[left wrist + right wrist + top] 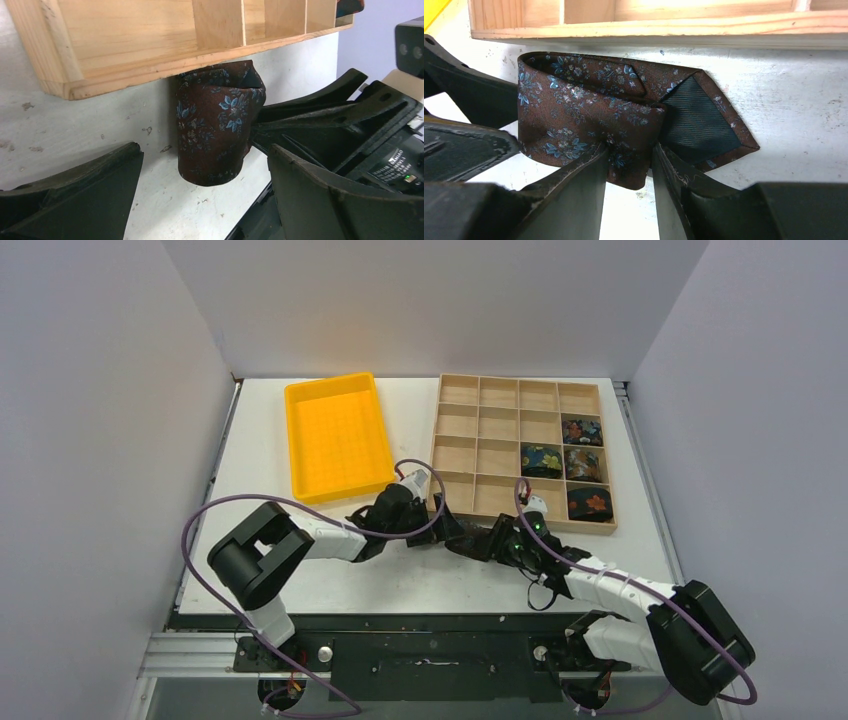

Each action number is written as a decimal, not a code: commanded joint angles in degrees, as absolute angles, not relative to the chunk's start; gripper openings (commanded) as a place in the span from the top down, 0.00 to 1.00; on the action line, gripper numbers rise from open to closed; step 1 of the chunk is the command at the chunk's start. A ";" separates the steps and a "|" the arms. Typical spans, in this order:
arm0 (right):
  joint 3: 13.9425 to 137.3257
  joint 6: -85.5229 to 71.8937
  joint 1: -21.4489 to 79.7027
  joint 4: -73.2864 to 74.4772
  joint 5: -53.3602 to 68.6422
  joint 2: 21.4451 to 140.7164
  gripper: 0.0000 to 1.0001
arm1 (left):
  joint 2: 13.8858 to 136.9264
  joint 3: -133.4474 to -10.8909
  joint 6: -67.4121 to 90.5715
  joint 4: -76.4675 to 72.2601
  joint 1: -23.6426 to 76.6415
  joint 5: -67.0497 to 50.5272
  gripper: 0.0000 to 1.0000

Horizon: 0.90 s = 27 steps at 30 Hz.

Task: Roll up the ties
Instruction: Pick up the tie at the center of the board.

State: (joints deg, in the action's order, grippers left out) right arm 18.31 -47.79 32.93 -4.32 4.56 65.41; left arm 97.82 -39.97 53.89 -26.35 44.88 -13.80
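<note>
A white, scuffed table (330, 575) carries a wooden tray (479, 408) of square cells and, to its left, a yellow plastic bin (338, 435). Four coiled ties (582, 463) fill cells at the tray's right side. The brown tie (589, 110), woven with small blue flowers and a ribbed black lining, lies folded on the table against the tray's front wall, which blocks it from behind. The left gripper (202, 150) gapes wide around it without touching. The right gripper (629, 165) has its jaws narrowed onto the tie's lower fold.
</note>
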 commanded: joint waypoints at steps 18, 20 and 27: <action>14.51 -45.98 31.32 2.44 2.45 66.36 0.65 | 106.44 -46.93 52.87 -26.11 47.30 -16.64 0.23; 14.50 -45.97 31.24 2.41 2.46 66.36 0.65 | 106.93 -47.21 52.99 -26.71 47.46 -17.45 0.30; 14.41 -45.88 31.20 2.31 2.61 66.15 0.65 | 108.82 -47.20 54.27 -30.26 47.55 -20.56 0.36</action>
State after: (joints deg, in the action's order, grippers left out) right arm 17.10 -48.31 31.86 -6.07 5.87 65.12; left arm 106.21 -46.46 53.82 -28.47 46.89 -16.93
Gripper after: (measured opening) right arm 0.355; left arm 0.646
